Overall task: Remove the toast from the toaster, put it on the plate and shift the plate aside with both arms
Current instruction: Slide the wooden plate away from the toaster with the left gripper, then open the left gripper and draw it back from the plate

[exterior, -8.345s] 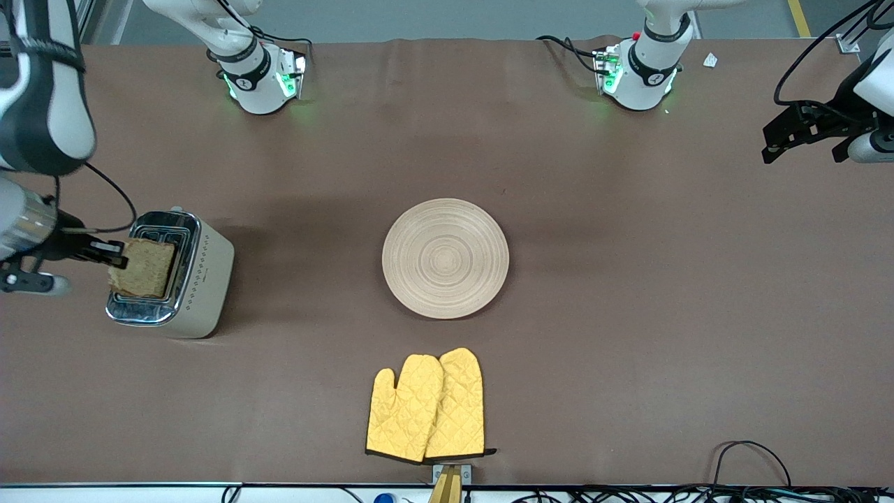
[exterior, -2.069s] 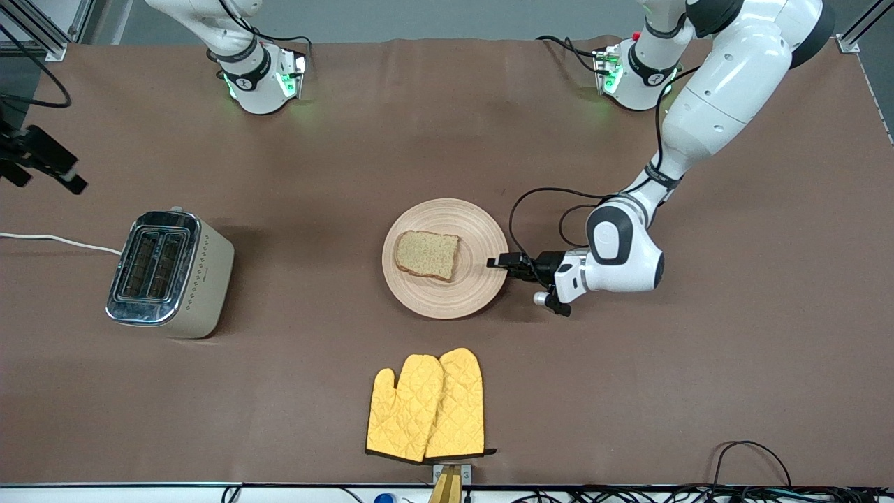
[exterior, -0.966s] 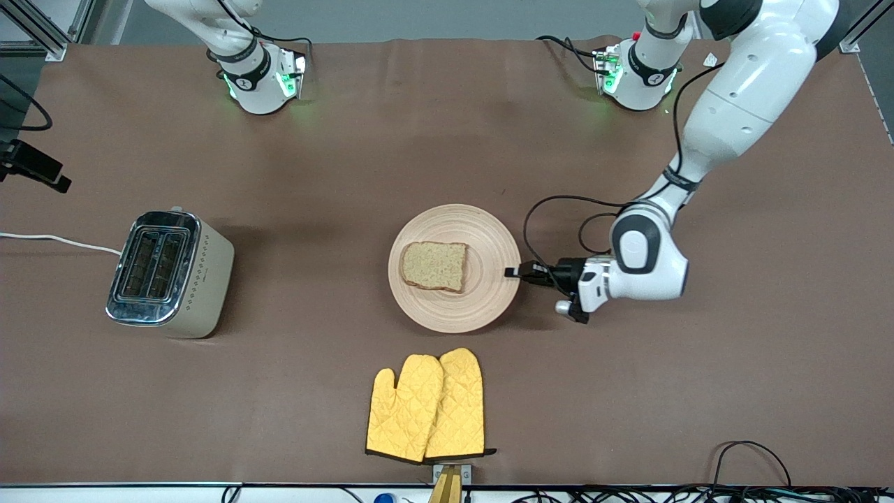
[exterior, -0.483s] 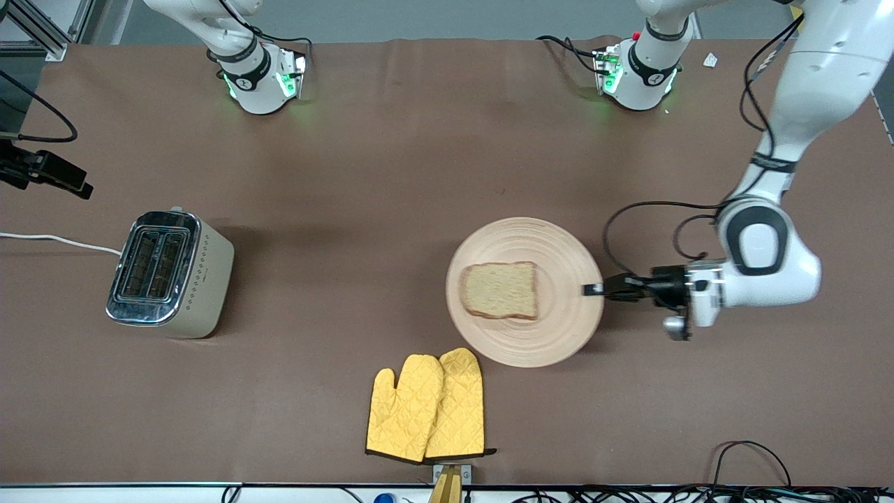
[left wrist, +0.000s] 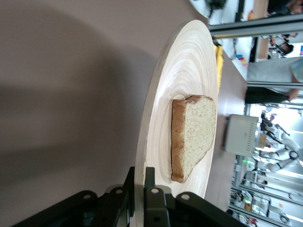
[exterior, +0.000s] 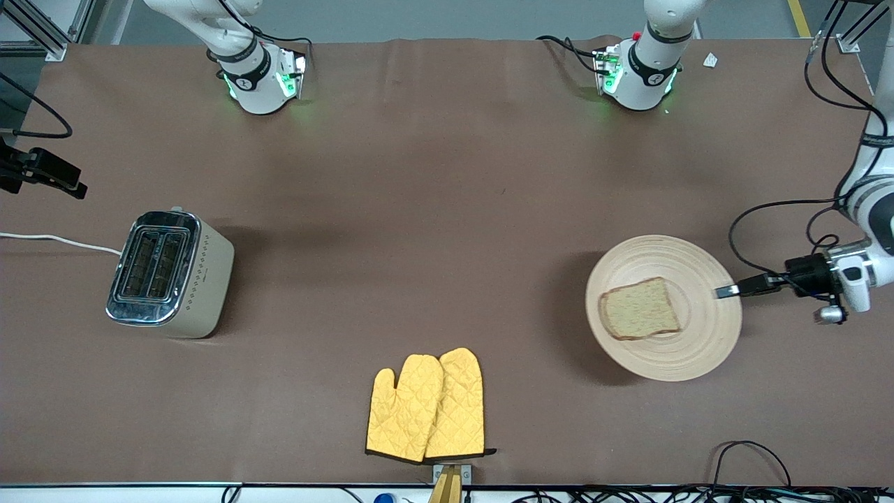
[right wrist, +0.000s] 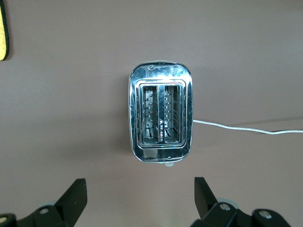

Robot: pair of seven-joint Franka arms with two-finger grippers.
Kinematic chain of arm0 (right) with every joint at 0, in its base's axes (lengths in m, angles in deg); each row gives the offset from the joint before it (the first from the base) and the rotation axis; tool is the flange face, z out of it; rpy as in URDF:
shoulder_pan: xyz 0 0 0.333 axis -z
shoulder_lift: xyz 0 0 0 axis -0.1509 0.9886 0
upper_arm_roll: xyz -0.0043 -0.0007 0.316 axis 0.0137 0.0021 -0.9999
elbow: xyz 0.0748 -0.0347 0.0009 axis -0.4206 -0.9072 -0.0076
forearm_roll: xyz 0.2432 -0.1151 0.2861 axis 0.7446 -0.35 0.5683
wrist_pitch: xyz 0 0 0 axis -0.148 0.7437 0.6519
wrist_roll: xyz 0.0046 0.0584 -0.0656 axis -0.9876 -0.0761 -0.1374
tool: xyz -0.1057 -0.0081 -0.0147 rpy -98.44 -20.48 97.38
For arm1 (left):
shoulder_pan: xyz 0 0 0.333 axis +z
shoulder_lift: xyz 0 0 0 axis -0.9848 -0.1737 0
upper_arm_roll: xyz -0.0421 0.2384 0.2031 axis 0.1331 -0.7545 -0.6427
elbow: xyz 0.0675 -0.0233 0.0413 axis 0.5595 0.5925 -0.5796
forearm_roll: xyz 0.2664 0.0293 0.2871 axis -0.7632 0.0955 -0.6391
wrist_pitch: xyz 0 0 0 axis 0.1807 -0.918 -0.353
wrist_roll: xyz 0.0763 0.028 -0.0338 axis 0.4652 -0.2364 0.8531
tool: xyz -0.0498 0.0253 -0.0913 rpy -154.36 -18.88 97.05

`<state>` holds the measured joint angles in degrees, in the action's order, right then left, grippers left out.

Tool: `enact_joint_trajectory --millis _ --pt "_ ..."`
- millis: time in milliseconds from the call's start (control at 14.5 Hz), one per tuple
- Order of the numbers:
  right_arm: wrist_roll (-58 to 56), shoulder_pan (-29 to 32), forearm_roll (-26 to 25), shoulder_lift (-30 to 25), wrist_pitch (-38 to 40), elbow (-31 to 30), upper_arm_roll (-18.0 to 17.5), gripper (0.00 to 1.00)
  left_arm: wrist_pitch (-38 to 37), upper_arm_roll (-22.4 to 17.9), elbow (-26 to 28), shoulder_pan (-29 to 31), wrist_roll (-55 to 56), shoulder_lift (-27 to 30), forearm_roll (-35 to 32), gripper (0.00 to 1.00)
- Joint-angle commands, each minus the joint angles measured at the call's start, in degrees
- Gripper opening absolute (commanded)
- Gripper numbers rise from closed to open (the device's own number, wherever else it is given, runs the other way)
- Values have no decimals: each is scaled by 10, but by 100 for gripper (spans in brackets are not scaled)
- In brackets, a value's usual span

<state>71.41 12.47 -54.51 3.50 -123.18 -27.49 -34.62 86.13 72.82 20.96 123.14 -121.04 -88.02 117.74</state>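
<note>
At the right of the front view, the left tool [exterior: 726,291] grips the plate [exterior: 691,349] rim; the toast [exterior: 639,309] lies toward frame centre from it. The right tool [right wrist: 139,191] waits open over the toaster [exterior: 202,279].

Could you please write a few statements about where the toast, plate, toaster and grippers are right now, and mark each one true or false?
1. The toast lies on the plate. True.
2. The left gripper is shut on the plate's rim. True.
3. A slice of bread still sits in one slot of the toaster. False: both slots are empty in the right wrist view.
4. The right gripper is shut on the toaster's cord. False: its fingers are open and hold nothing, up over the toaster.
5. The oven mitts lie on the plate. False: they lie on the table, nearer the front camera, apart from the plate.
</note>
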Motion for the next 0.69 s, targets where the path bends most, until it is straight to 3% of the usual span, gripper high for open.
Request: enact_joint_trajectory --millis 0,621 --pt "-8 3 -6 4 0 5 -2 100 -17 8 -40 18 0 -42 -13 0" --pt "-6 2 -4 4 0 5 -3 100 -12 8 -71 21 -29 -144 -13 2"
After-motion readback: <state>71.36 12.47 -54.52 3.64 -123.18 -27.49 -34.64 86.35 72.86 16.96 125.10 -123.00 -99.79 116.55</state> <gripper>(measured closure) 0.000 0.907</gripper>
